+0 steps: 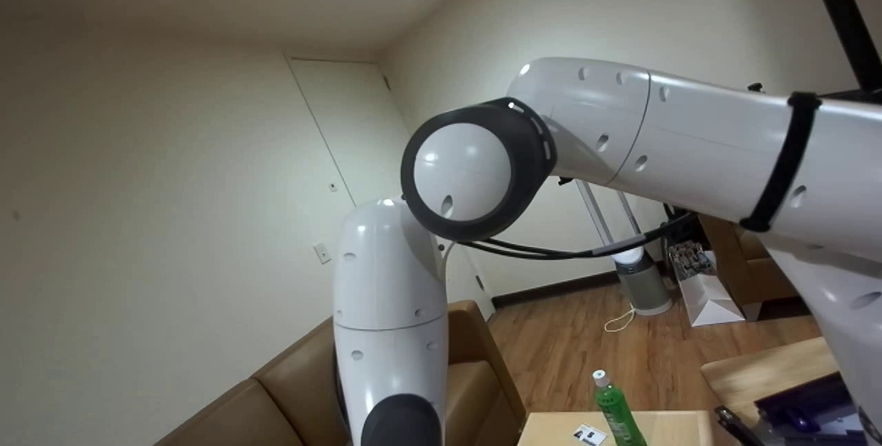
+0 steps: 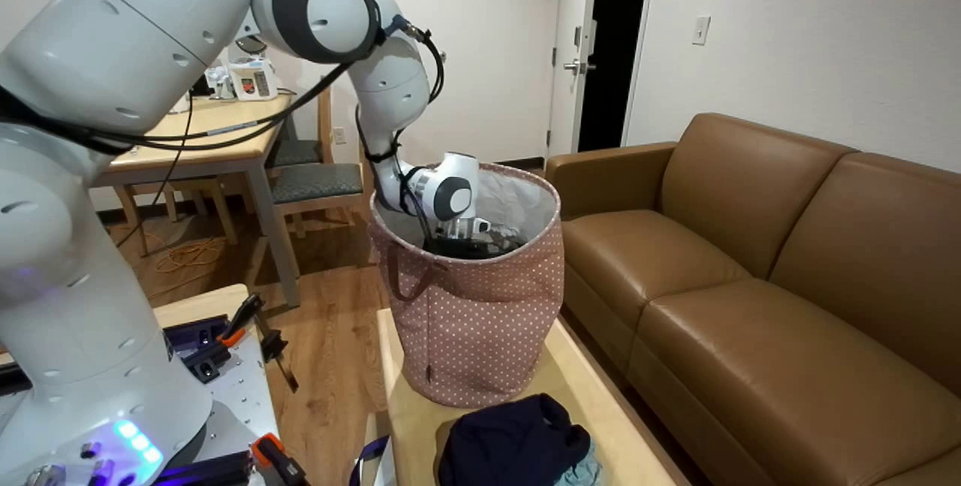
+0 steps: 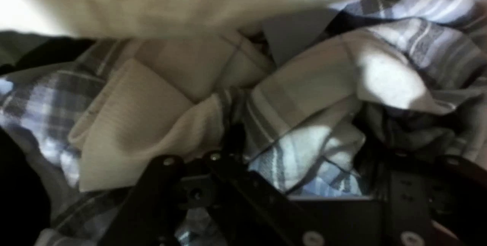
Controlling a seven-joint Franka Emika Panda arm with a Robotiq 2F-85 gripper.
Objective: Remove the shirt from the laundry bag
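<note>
– Entry for the gripper (image 3: 307,151)?
– Black; stood inside the mouth of the laundry bag (image 2: 480,321) in an exterior view. The jaws were clearly apart, with folds of the shirt (image 3: 304,94) in the gap; whether they pressed on it was too dark to tell.
– And the shirt?
– Plaid, grey and beige, crumpled; lay within the bag, under the gripper.
– The bag?
– Pink, white-dotted, upright on a wooden table (image 2: 604,426); a navy garment (image 2: 510,441) lay heaped just beside it.

The laundry bag (image 2: 484,324) looks matt cloth, the sofa (image 2: 751,321) smooth leather, the arm (image 2: 146,39) glossy plastic.
</note>
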